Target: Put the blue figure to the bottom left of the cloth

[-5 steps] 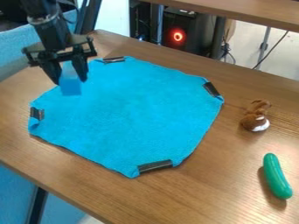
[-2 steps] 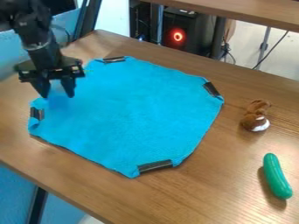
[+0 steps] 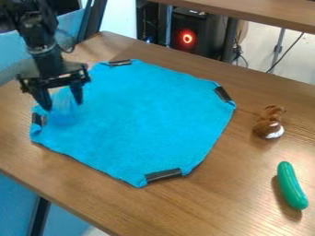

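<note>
The black gripper (image 3: 62,106) is at the left of the camera view, hanging low over the left part of the bright blue cloth (image 3: 141,115). Its two fingers stand apart, one on each side of the blue figure (image 3: 62,113). The figure is a blurred, slightly darker blue patch near the cloth's left corner, low between the fingertips. Its colour blends with the cloth, and I cannot tell whether a finger touches it.
A brown and white plush toy (image 3: 269,122) lies right of the cloth on the wooden table (image 3: 221,203). Nearer the front right is a green cucumber-like toy (image 3: 291,185). Dark clips (image 3: 164,175) hold the cloth's corners.
The gripper has moved down and left with the blue figure, towards the cloth's left corner. Its fingers now stand wider apart than before. The cloth and other toys have stayed put.
</note>
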